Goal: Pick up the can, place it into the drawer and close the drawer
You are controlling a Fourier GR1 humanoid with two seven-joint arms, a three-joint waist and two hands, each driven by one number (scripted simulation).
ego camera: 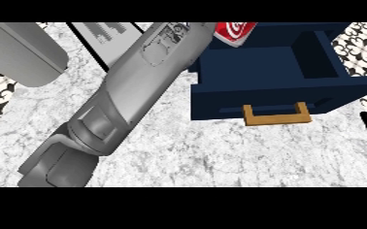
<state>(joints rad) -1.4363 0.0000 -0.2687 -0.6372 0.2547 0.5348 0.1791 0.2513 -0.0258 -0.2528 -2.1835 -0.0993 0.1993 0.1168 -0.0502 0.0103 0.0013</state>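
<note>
Nearest the viewer, the grey-white marbled worktop (215, 160) runs along the bottom, and a long grey forearm (122, 97) slants up across it from lower left toward the top edge. Its robot hand is out of sight past the top of the view, so I cannot tell how its fingers stand. The other robot hand shows only as a small black bit at the right edge.

Next comes the dark blue open drawer (208, 94), its wooden bar handle (277, 115) facing us; the inside looks bare as far as I can see.

Right at the far rim, the red-and-white can (235, 32) pokes in beside the forearm's end, over the drawer's back corner. Whether it's resting inside or carried, I cannot tell.

The risk: so close to the back wall, the can could catch the rim or tip, and a toppled or proud can could jam the drawer on closing.
</note>
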